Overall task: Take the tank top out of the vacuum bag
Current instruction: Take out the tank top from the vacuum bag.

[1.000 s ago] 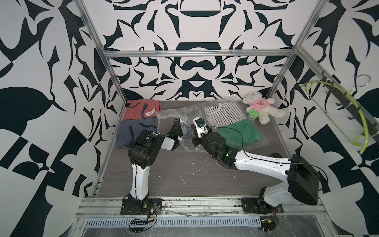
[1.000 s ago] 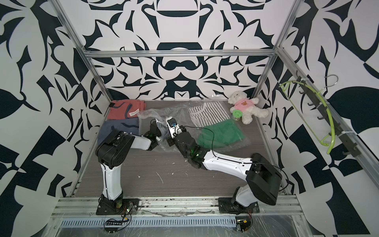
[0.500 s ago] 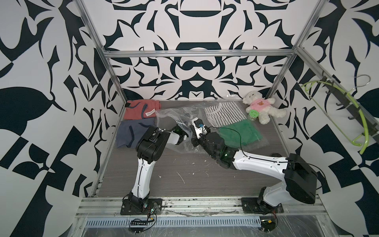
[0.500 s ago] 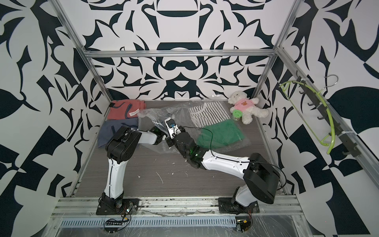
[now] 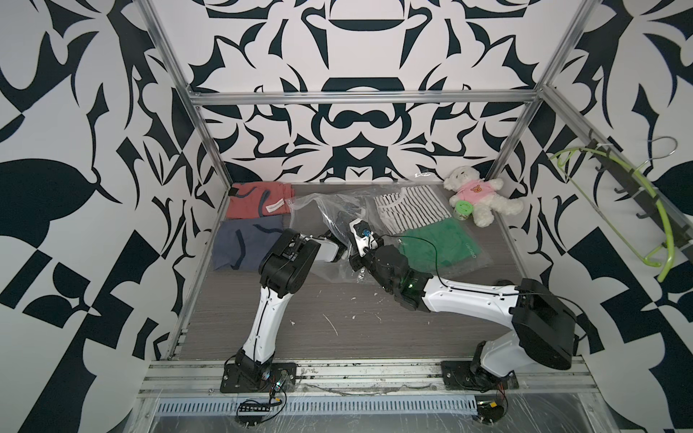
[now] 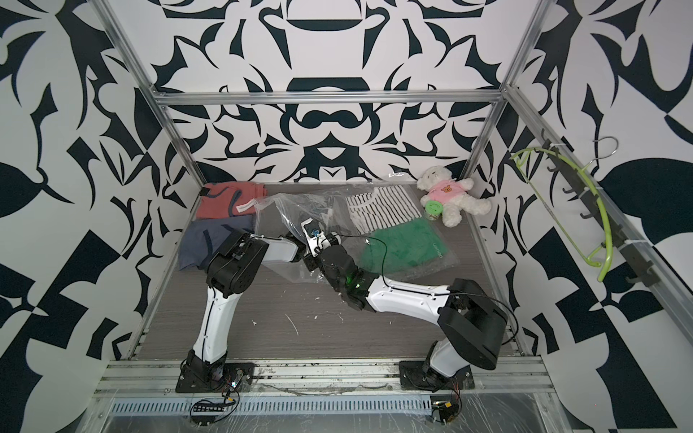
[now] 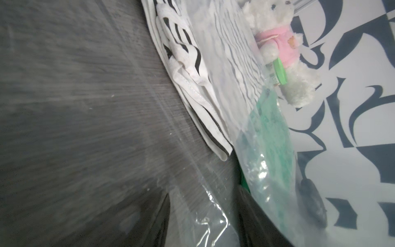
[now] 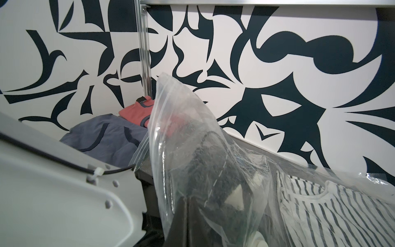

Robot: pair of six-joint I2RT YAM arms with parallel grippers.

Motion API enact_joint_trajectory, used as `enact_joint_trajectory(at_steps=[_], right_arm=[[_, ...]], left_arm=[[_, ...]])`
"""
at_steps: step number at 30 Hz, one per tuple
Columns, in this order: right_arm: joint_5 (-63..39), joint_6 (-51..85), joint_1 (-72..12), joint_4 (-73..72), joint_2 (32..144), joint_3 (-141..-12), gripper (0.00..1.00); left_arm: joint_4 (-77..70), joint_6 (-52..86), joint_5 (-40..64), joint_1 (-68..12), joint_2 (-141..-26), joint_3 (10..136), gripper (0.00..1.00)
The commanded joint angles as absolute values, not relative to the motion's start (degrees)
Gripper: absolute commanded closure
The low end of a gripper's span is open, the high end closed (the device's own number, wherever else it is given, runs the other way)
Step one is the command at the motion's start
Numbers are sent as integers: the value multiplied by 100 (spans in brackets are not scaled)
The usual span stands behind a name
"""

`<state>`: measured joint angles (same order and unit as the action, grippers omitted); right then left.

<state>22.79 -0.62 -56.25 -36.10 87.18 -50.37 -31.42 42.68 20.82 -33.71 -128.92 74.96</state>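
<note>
**Vacuum bag** (image 5: 330, 210). Thin, clear film, crinkly and glossy along its creases. It lies across the back middle of your desk (image 5: 337, 318), a grey wood-grain board. One end is drawn up into a peak and the rest lies slack. The valve and zip strip are too unclear to place.

**Tank top** (image 5: 408, 210). Soft white knit with thin black stripes and a scooped neck bound in stitched white. It lies flat toward the back right. Film covers it, so treat it as probably inside the bag's far end and not yet out.

**Right gripper** (image 8: 186, 205). Closed tight on a pinch of the film, holding that end up. The likely purpose is to tent the mouth and make room beneath.

**Left gripper** (image 7: 203, 198). Jaws moderately parted, with only loose film between them. It lies low along the desk under the raised film and points at the tank top's near edge, close to it but not touching. Read this as a reach into the bag.

**Handling.** The film looks slippery and springy, and the cloth is limp and likely to bunch. Take the folded edge of the cloth, not the plastic.

**Also present.**
- A green garment (image 5: 438, 243) in the same clear bag, just beside the tank top.
- A red garment (image 5: 255, 202) and a blue garment (image 5: 240, 243), folded at the back left.
- A plush white bear (image 5: 483, 195) in a pink shirt, in the back right corner.
</note>
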Motion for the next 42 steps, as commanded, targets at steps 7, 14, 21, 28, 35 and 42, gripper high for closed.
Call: enact_joint_trajectory(at_steps=[7, 14, 21, 28, 35, 42], right_arm=[[2548, -97, -5582, -3911, 8767, -5089, 100], [2665, -83, -5572, -3912, 8721, -5093, 100], [2631, -88, -5572, -3925, 8728, -5141, 100], [2598, -139, -5572, -4045, 8702, -5262, 100], [2514, -190, -5579, -4034, 8701, -5457, 100], [2399, -123, -5668, -4153, 8871, -5528, 100]], left_arm=[[-2996, 4468, 2471, -3541, -12561, 7005, 42], [-3981, 4687, 2912, -3546, -12313, 6275, 44], [-4260, 4809, 3718, -3674, -12660, 6583, 43], [-2792, 4071, 3446, -3946, -12726, 7049, 40], [-2244, 3871, 3458, -4023, -12936, 7401, 38], [-2212, 3920, 3597, -4111, -13175, 7667, 38]])
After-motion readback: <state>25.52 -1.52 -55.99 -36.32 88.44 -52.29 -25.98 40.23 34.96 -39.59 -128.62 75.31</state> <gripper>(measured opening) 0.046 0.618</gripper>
